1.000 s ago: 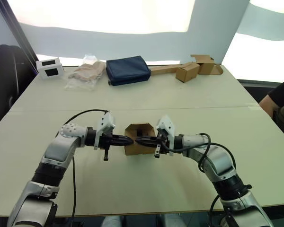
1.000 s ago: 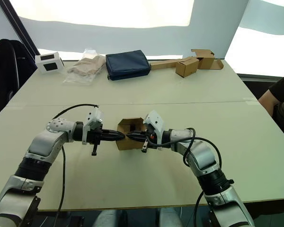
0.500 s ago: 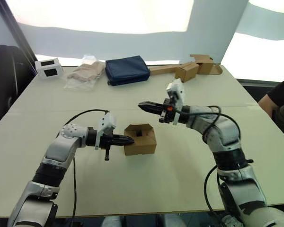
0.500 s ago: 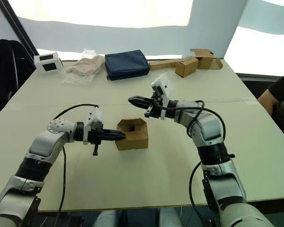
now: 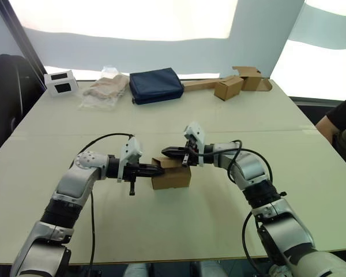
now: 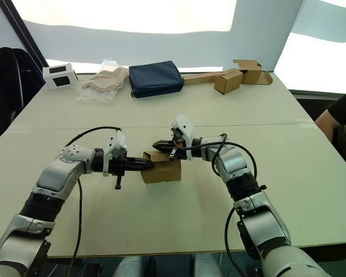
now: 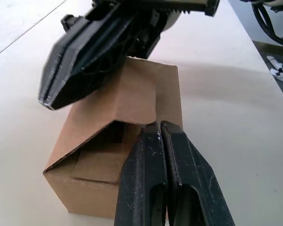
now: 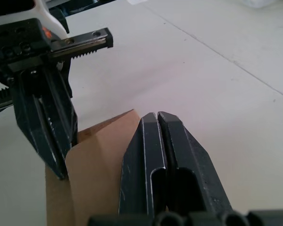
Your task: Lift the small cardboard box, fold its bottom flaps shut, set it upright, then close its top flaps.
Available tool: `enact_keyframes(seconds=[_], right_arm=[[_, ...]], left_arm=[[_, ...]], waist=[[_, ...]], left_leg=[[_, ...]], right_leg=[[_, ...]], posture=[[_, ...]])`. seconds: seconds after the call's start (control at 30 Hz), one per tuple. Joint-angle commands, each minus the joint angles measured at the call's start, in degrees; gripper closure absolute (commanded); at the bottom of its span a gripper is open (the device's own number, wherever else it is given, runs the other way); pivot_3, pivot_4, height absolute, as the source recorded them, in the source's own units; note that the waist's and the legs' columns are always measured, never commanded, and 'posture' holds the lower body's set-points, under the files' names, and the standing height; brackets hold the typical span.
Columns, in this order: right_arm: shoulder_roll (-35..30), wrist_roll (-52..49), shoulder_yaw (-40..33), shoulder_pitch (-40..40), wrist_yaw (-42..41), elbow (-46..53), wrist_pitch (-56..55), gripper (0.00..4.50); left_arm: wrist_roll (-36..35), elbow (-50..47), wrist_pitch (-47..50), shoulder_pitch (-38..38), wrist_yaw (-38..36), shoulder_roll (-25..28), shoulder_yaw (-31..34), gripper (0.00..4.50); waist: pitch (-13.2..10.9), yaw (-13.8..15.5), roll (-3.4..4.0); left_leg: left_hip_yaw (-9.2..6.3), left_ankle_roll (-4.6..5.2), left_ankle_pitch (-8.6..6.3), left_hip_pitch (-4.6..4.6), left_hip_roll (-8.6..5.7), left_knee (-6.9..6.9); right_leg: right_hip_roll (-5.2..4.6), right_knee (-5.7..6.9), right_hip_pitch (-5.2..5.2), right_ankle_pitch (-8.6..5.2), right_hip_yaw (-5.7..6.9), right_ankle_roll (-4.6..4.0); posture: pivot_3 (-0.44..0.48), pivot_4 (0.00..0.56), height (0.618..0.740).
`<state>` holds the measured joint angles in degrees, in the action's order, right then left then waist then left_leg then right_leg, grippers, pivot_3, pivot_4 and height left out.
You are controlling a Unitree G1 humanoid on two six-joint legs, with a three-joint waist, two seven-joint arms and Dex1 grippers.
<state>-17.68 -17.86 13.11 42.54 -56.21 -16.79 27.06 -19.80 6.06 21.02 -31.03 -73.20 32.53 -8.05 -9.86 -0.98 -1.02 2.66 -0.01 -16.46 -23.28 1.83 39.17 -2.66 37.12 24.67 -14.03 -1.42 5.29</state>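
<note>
While the small plain brown corrugated cardboard box (image 5: 172, 173) sits upright near the middle of the pale, smooth matte table (image 5: 179, 225), it is flanked closely by both black two-fingered grippers. Its walls are flat and unmarked, its shape roughly cubic, and its short top flaps (image 7: 132, 94) are seen partly folded: one panel is bent down over the opening like a sloped roof, with a dark gap left beneath it, through which a flat inner panel can be made out in the left wrist view. The left gripper (image 5: 159, 169) is held level at the box's left upper edge, its tapered fingers (image 7: 153, 174) pressed together with no gap, their tips touching the folded flap's edge. The right gripper (image 5: 166, 152) is reached in from the far right side, just above the box's top, its fingers likewise closed tight, pressing against the bent flap. Nothing is gripped by either. Well apart, at the table's far edge, a navy fabric pouch (image 5: 155, 85) is seen.
</note>
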Motion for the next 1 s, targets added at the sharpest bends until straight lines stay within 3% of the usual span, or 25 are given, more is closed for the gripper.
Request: enact_keyframes(seconds=[0.03,0.4,0.77,1.0], right_arm=[[-0.51,2.57,1.46,-1.09,-0.47,0.66,-2.08,4.50],[-0.68,3.47,0.55,-2.85,-0.69,1.23,-2.85,4.50],[-4.23,1.20,0.33,-8.89,-0.94,16.92,4.27,4.50],[-6.39,-0.63,-0.69,-11.61,0.00,25.89,7.77,4.50]], left_arm=[[-0.59,-1.29,0.42,0.10,-0.13,0.77,0.46,4.43],[-4.97,-0.91,4.40,-4.75,-1.25,3.56,4.42,4.43],[1.70,12.97,-4.23,-10.69,1.51,-4.41,0.02,4.43],[3.87,17.44,-7.56,-11.43,0.52,-6.37,-0.75,4.43]], waist=[[0.00,0.00,0.00],[0.01,0.10,0.00],[0.01,0.17,0.00],[0.01,0.18,0.00]], left_leg=[[0.00,0.00,0.00,0.00,0.00,0.00],[-0.01,0.00,0.00,0.04,0.00,0.00],[0.08,0.00,0.00,0.02,-0.02,0.00],[0.07,0.00,0.00,0.02,-0.02,0.00]], right_leg=[[0.00,0.00,0.00,0.00,0.00,0.00],[0.01,0.00,-0.04,0.00,0.01,0.00],[0.04,-0.02,-0.04,0.00,0.04,0.00],[0.05,-0.02,-0.03,0.00,0.03,0.00]], posture=[[0.000,0.150,0.740],[0.000,0.150,0.740],[0.000,0.150,0.740],[0.000,0.150,0.740]])
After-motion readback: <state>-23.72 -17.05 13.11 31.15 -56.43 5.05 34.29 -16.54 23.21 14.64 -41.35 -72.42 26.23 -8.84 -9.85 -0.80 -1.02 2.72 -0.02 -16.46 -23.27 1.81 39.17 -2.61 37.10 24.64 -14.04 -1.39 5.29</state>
